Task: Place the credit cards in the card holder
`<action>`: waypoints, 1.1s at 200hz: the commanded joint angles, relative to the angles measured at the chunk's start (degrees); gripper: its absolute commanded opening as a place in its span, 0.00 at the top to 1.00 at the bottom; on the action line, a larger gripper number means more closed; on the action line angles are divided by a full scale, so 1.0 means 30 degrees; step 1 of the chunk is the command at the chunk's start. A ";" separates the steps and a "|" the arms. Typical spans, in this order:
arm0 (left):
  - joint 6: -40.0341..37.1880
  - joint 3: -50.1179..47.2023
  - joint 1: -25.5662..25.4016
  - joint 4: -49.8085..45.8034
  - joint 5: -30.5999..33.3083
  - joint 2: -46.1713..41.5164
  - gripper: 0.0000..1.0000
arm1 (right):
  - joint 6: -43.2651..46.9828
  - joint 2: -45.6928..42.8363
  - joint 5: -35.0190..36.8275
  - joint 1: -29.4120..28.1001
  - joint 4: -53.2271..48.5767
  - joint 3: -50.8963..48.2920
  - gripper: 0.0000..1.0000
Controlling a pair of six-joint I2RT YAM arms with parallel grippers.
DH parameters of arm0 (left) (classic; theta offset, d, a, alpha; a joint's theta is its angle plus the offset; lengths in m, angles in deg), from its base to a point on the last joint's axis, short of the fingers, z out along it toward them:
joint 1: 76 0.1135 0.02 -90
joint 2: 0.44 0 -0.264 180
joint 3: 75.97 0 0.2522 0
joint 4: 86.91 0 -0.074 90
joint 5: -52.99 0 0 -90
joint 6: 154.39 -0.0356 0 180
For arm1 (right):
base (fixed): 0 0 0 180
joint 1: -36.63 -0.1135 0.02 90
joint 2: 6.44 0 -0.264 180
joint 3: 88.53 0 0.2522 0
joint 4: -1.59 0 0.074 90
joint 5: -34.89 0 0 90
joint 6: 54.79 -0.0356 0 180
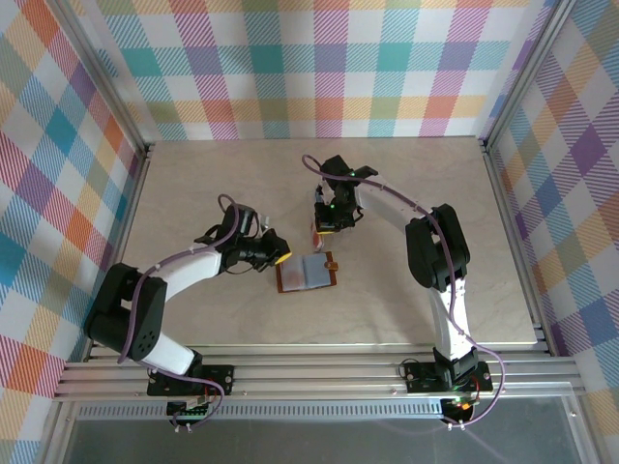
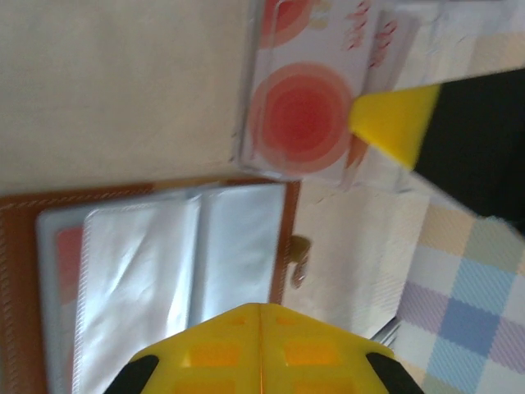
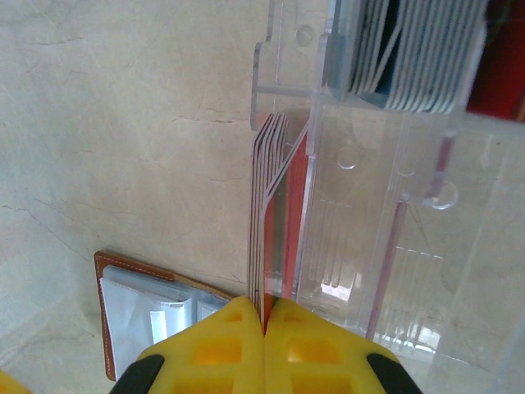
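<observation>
The card holder (image 1: 308, 273) lies open on the table, brown with clear pockets (image 2: 164, 271) and a snap tab (image 2: 299, 256). My left gripper (image 1: 281, 257) hovers shut at its left edge with nothing in it, and its yellow tips (image 2: 262, 307) sit over the pockets. My right gripper (image 3: 265, 316) is shut on the edge of a red credit card (image 3: 290, 205), which stands upright among other cards (image 3: 264, 180) against the clear tray. From the left wrist, that card (image 2: 302, 111) shows red circles, with the right gripper's fingertip (image 2: 394, 123) on it.
A clear plastic tray (image 3: 385, 246) stands just behind the card holder, with more cards (image 3: 418, 57) upright in its far compartment. Bare beige table lies to the left, right and back, bounded by metal rails and plaid walls.
</observation>
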State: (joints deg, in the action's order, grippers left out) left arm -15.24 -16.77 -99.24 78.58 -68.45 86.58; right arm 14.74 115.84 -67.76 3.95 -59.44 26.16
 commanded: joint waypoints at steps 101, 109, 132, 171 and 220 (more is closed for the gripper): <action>0.3042 0.5850 -0.0424 0.4066 -0.0709 0.7528 1.00 | 0.0435 -0.1030 -0.0911 -0.0032 -0.0475 -0.0392 0.92; 0.3178 0.5935 -0.0454 0.4416 -0.0782 0.7890 1.00 | 0.0442 -0.1026 -0.0941 -0.0032 -0.0459 -0.0417 0.92; 0.3642 0.6238 -0.0623 0.5455 -0.1393 0.9112 1.00 | 0.0466 -0.1063 -0.0971 -0.0029 -0.0454 -0.0455 0.92; 0.3747 0.6390 -0.1083 0.6463 -0.1840 1.0223 1.00 | 0.0495 -0.1062 -0.1130 -0.0010 -0.0358 -0.0480 0.91; 0.3002 0.5954 -0.1217 0.5178 -0.0758 1.0166 1.00 | 0.0437 -0.1463 -0.1598 0.0041 -0.0245 -0.0579 0.84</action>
State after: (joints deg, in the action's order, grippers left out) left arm -5.23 1.08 -100.86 96.02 -72.32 116.09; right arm 15.13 115.21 -68.61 4.80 -59.83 25.02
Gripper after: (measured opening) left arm 0.049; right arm 0.147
